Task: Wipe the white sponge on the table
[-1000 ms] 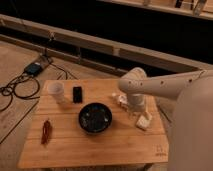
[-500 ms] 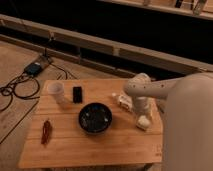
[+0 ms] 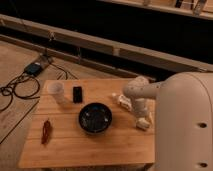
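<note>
A robot's white arm point(image 3: 138, 94) reaches down over the right side of a light-brown plank counter point(image 3: 70, 150), its end effector point(image 3: 140, 116) lowered just above the white sponge point(image 3: 144, 123), which lies flat on the wood near the counter's right edge. The end effector stands apart, clamped on nothing, and whether it touches the sponge cannot be told from this angle. The robot's broad, rounded white body point(image 3: 186, 125) fills the lower right corner, close against the counter's right side, with the arm bending out from it at a thick elbow joint. Just left of the arm, a white bottle point(image 3: 123, 100) lies on its side, near the sponge but apart from it. A black bowl point(image 3: 95, 118) sits upright near the middle of the counter, well left of the sponge. Toward the far left corner a pale white cup point(image 3: 56, 91) stands upright, with a small dark rectangular object point(image 3: 77, 94) just beside it on the right. A thin red item point(image 3: 46, 131) lies near the counter's left edge, closer to the front, well apart from everything else. On the floor beyond the counter's left end, dark cables point(image 3: 17, 90) loop across the ground and run toward a small bluish device point(image 3: 35, 68). A long, low barrier point(image 3: 100, 47) crosses the dim background behind the counter.
</note>
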Available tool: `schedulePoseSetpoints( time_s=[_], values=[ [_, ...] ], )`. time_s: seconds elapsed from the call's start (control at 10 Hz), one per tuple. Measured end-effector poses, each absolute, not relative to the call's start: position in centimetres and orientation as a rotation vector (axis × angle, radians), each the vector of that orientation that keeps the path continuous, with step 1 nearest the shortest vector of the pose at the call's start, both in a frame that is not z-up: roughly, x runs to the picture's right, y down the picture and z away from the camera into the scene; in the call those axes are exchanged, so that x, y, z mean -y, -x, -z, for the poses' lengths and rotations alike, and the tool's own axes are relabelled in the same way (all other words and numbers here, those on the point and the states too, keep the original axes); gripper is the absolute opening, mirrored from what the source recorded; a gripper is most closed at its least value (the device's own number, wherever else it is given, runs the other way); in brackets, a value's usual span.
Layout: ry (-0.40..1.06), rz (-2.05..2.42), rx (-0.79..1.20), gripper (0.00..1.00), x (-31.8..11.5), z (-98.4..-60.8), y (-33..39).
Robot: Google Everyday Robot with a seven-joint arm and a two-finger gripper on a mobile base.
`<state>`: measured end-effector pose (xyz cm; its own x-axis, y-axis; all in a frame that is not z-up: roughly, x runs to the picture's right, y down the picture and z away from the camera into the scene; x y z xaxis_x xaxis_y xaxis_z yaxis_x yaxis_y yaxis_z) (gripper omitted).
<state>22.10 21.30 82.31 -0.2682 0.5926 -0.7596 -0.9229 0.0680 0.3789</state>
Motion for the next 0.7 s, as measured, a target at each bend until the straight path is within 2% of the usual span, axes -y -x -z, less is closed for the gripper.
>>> schedulePoseSetpoints(
  time_s=[0.7],
  values=[
    [0.426, -1.502, -1.094, 0.65, -21.1, -83.9, -22.4]
  ],
)
